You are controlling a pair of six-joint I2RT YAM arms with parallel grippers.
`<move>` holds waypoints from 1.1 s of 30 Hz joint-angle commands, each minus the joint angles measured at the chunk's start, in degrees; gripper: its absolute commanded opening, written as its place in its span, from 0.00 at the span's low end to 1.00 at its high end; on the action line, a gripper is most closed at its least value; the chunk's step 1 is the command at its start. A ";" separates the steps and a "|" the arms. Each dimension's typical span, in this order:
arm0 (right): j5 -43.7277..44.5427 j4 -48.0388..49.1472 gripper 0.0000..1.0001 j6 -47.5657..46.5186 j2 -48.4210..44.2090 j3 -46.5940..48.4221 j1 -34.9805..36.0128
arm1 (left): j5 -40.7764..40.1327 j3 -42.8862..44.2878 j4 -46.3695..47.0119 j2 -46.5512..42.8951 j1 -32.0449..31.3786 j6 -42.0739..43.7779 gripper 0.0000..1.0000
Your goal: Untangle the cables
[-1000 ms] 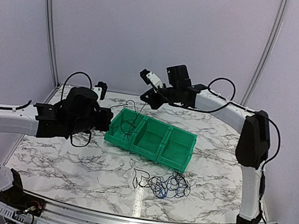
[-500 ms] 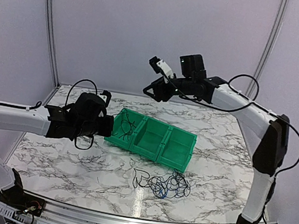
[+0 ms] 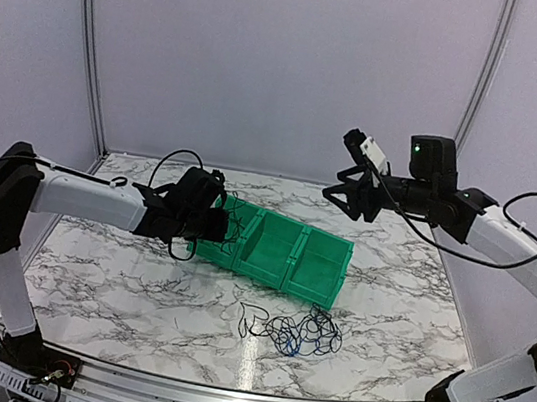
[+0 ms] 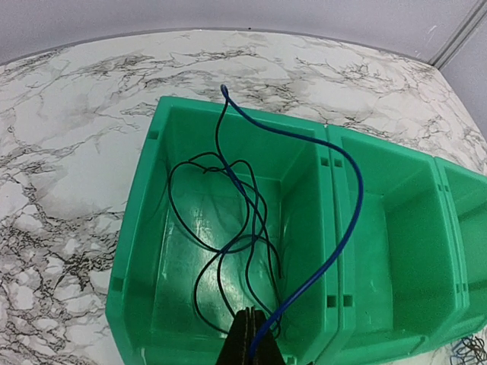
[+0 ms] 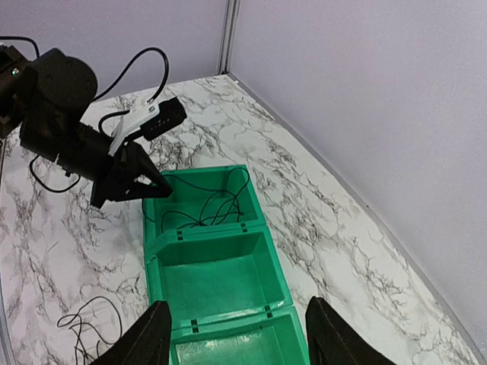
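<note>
Top external view: a marble table [image 3: 115,279] is occupied by a green bin [image 3: 322,282]. The right gripper [image 5: 240,334] is spread wide, empty. The left gripper [image 4: 249,341] is clamped, apparently on a blue cable [image 4: 358,190] arching over black cables [image 4: 228,247] coiled in the leftmost compartment. A cable tangle [image 3: 291,331] is seen before the bin.
</note>
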 commanded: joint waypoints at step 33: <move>-17.26 6.28 0.58 -14.65 -6.44 -24.03 -3.47 | 16.08 -6.63 -0.97 -12.94 -11.17 10.01 0.49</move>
